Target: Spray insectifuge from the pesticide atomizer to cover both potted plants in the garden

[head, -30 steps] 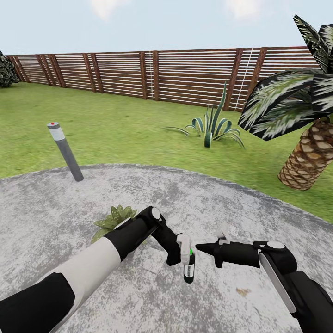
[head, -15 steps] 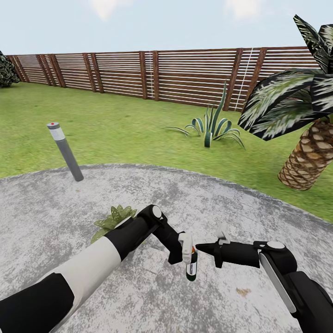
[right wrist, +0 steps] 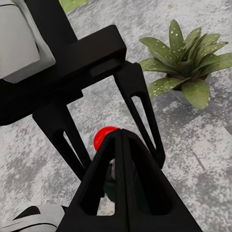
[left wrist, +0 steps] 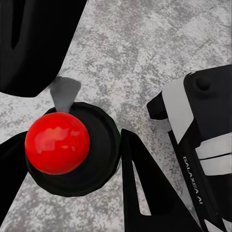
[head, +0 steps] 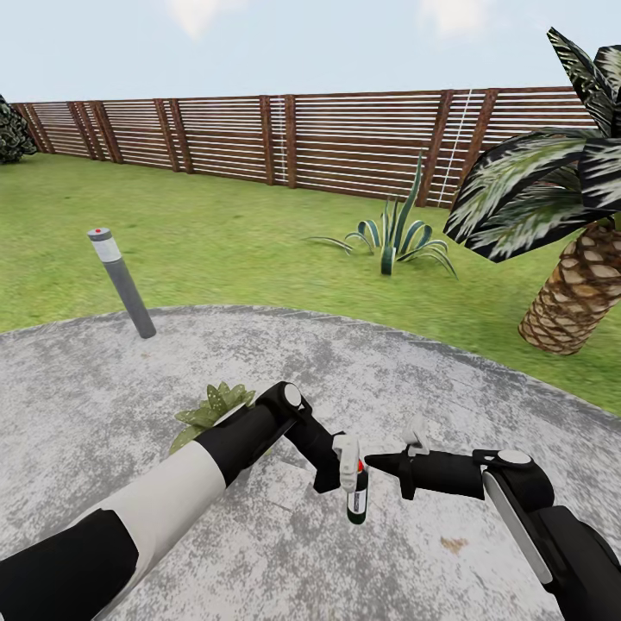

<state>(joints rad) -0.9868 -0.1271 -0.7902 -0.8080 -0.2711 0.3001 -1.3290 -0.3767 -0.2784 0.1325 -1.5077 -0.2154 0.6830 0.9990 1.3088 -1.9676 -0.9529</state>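
Since the earlier frame the dark green-black, red-necked pesticide atomizer (head: pixel 356 498) had tilted slightly and stood near-upright, clamped in the left gripper (head: pixel 342 466), while the right gripper (head: pixel 373 461), fingers together and empty, pointed at it.

One atomizer (head: pixel 355 496), one potted plant (right wrist: pixel 187 65), perhaps two pincers (head: pixel 338 466).

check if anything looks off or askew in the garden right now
The grey bollard lamp at the patio's edge stands upright. The pesticide atomizer hangs slightly tilted in the left gripper. Nothing looks spilled or damaged.
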